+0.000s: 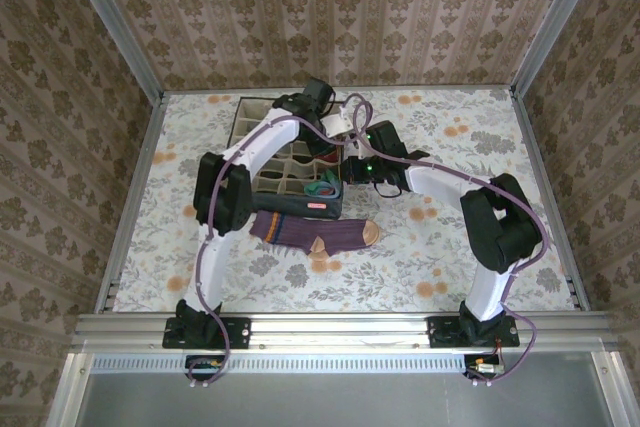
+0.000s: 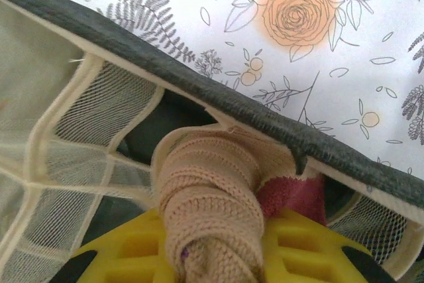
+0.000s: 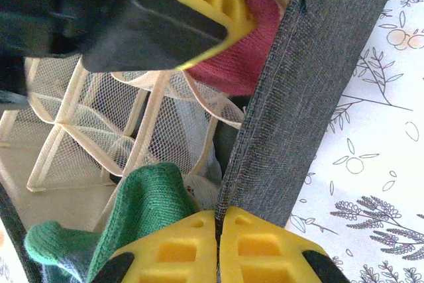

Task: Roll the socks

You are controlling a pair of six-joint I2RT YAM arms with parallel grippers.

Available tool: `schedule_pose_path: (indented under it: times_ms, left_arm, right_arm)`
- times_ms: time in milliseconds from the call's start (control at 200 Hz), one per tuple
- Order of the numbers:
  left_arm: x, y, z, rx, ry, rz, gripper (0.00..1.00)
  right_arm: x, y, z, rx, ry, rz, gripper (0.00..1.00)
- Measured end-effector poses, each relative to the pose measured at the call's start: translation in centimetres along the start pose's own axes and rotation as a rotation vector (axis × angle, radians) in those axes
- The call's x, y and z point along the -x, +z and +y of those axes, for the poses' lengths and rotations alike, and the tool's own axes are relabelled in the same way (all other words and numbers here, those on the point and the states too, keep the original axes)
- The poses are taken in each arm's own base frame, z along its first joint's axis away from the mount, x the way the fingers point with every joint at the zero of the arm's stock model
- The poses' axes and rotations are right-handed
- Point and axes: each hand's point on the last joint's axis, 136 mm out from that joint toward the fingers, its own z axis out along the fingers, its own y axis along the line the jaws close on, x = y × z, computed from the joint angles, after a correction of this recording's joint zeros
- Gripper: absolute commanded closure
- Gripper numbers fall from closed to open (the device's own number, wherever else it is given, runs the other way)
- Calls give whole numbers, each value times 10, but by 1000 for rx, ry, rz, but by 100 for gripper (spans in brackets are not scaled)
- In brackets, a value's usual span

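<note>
Socks sit in three places from where I watch. The peach sock (image 2: 212, 190) is rolled into a tight bundle with its maroon part showing at one side. My left gripper (image 2: 218, 260) is clamped around it, the yellow fingers (image 2: 311, 243) pressing on either side of the roll. The bundle sits down inside a mesh compartment of the box (image 2: 199, 87), right against the dark outer wall. On the right wrist camera, that roll appears as a patch of maroon beside the left arm's yellow finger, tucked just inside the wall.

My right gripper (image 3: 217, 246) has its fingers pinched together on the top edge of the box wall. The dark fabric runs straight into the seam between the two pads. Close beside it, in a compartment along the same wall, lies the green-toed sock (image 3: 142, 213), bunched up with a bit of grey knit under it.

The purple sock (image 1: 315, 232) lies flat and unrolled on the flowered table (image 1: 450, 267), just in front of the box's near wall, with its tan toe pointing right. In the overhead view the left arm reaches across the box from the left, and the right arm comes from the right to the box's right wall.
</note>
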Motion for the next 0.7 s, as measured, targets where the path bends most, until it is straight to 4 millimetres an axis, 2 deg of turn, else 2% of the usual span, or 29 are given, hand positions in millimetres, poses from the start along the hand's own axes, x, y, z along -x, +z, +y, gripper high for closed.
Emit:
schedule_pose_path:
  times_ms: [160,245,420,645,660,670,675,700]
  left_arm:
    - [-5,23,-2,-2,10,62,100]
    - [-5,27,-2,-2,13,80,98]
    - [-4,27,0,0,15,97,59]
    - [-1,23,1,-20,-27,64,31]
    - [0,21,2,-21,-31,59,23]
    - [0,21,3,-23,-36,55,8]
    - [0,20,3,-24,-36,53,4]
    - [2,17,4,-25,-41,45,0]
  right_arm:
    - [0,1,0,21,4,5,100]
    - [1,2,0,29,4,3,100]
    - [3,2,-2,26,7,-2,100]
    - [7,-1,-10,13,22,-6,100]
    - [8,-1,-10,12,23,-4,100]
    - [8,-1,-10,10,25,-2,100]
    - [8,-1,-11,10,25,-3,100]
    - [9,-1,-11,8,26,0,100]
